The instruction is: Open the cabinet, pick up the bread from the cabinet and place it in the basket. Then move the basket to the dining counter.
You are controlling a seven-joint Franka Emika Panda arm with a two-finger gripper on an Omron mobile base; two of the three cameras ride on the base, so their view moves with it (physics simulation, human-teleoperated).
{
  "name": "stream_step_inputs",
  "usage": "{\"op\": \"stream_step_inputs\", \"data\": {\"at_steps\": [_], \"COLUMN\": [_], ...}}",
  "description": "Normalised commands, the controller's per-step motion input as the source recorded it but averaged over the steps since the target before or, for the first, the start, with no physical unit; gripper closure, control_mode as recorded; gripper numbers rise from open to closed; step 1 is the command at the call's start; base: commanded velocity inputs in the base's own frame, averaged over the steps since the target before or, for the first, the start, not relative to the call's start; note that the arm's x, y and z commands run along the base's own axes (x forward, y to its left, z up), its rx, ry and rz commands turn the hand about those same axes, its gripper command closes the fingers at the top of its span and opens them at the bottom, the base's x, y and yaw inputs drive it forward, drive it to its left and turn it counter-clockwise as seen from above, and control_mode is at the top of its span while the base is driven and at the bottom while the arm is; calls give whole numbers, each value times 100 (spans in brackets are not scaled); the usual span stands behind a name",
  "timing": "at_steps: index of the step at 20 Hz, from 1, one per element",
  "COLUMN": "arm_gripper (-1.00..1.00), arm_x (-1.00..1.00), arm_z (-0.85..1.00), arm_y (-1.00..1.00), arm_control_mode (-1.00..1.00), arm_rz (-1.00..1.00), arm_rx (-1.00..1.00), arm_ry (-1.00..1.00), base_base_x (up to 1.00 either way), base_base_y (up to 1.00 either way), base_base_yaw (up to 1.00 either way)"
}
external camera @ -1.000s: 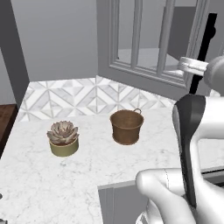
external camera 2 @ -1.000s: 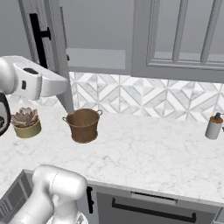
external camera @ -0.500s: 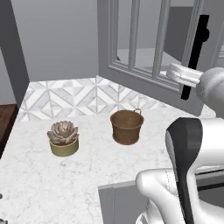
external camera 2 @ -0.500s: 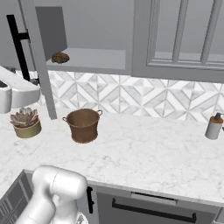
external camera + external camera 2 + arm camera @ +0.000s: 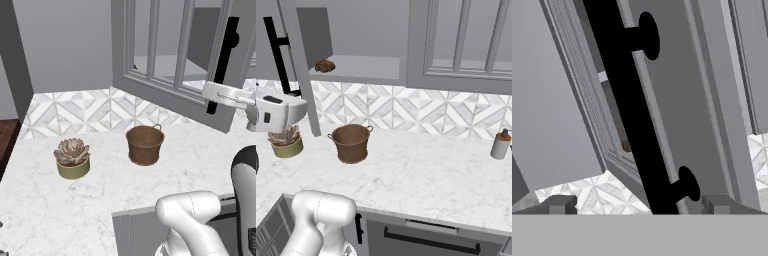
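The end effector (image 5: 633, 204) is spread wide just in front of the cabinet (image 5: 298, 75) handle (image 5: 632, 110), door swung open for access; the bread (image 5: 325, 65) (probably) sits on its shelf, basket (image 5: 145, 144) waiting on the bench (image 5: 421, 170).

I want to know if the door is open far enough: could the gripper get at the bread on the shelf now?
Probably yes. The cabinet door is swung wide, leaving the bread exposed on the shelf. The open gripper sits at the handle, so it must first swing around the door's edge.
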Motion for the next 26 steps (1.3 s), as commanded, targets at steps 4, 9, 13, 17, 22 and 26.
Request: {"op": "stream_step_inputs", "data": {"at_steps": [4, 9, 13, 17, 22, 26], "arm_gripper": [-100, -100, -100, -100, -100, -100], "arm_x": [-100, -98, -14, 83, 100, 100], "arm_z": [1, 12, 29, 37, 2, -49], "arm_y": [0, -29, -51, -75, -49, -18], "arm_control_mode": [-100, -100, -100, -100, -100, -100], "arm_rz": [11, -1, -8, -6, 1, 7], "arm_rx": [0, 0, 0, 12, 27, 35], "arm_ry": [0, 2, 14, 42, 49, 10], "base_base_x": [0, 0, 0, 0, 0, 0], "base_base_y": [0, 0, 0, 0, 0, 0], "base_base_yaw": [0, 0, 0, 0, 0, 0]}}
